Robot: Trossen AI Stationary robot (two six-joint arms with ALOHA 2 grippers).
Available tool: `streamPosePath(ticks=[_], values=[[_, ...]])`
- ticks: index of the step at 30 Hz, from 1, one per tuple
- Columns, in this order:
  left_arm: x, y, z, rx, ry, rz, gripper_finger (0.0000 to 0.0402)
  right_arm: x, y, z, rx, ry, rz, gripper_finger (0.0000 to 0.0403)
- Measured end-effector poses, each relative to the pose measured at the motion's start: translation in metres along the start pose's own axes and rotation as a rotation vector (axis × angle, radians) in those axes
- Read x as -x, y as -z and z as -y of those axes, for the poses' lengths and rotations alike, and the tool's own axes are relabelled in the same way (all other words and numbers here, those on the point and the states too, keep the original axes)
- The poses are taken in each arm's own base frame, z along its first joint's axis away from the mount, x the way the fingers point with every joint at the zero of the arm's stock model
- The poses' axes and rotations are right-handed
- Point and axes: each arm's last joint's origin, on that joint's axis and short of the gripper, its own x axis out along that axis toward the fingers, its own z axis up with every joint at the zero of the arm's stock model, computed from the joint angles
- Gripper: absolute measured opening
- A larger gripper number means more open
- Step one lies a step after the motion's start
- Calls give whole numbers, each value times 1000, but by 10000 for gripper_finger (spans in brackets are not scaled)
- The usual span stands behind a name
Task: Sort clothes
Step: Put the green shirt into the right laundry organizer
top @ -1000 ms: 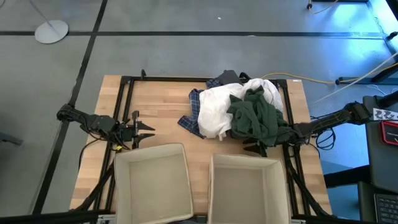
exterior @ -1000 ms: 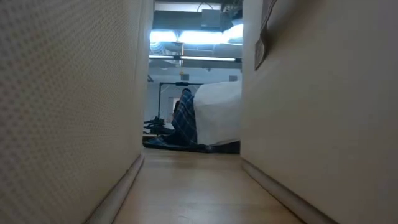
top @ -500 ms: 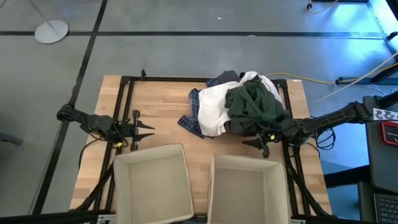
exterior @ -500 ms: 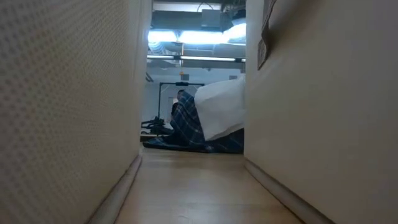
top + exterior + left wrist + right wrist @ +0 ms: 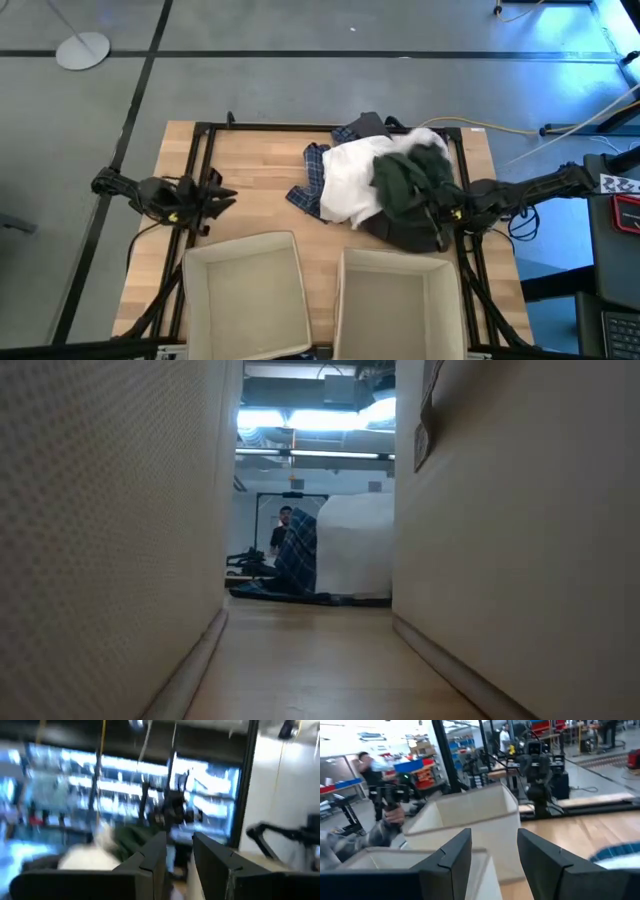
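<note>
**At the table's far side, four garments lie heaped**

Toward the far right of the wooden table (image 5: 250,160), the clothes sit in one pile. The large white garment (image 5: 350,180) is in the middle. The blue-and-white plaid shirt (image 5: 312,185) pokes out on its left. The dark green garment (image 5: 405,180) lies bunched on the white one's right. The dark grey garment (image 5: 400,232) spreads at the pile's near edge, just beside the right beige box (image 5: 395,258).

The right gripper (image 5: 437,218) is at the pile's right edge, raised above the green and grey fabric. Its wrist view shows the fingers (image 5: 452,855) apart with nothing between them. The left gripper (image 5: 222,195) waits well apart from the pile, beyond the left beige box (image 5: 245,245), its fingers (image 5: 152,852) slightly parted and empty.
</note>
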Motion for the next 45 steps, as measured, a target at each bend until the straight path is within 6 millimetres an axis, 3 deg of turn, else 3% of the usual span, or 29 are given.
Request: streamPosePath(ticks=[5,13,17,22,28,35,40,45], values=[[-1,-13,-2,-71,-45,105,88,0,-32,-6,100,31,16,163],[-6,-17,-10,-199,-208,94,88,-8,-98,-11,275,408,-192,163],[-10,-13,-11,-151,-224,68,88,-11,-122,-12,332,607,-281,163],[-12,-13,-10,-161,-227,78,88,-17,-139,-13,369,732,-312,163],[-12,-13,-10,-158,-227,78,88,-27,-143,-10,312,750,-389,176],[-12,-13,-10,-157,-226,76,88,-38,-141,13,237,746,-558,267],[-12,-12,-10,-151,-226,70,88,-40,-129,28,105,754,-703,320],[-12,-12,-10,-116,-224,73,88,-30,-114,28,-88,761,-869,334]])
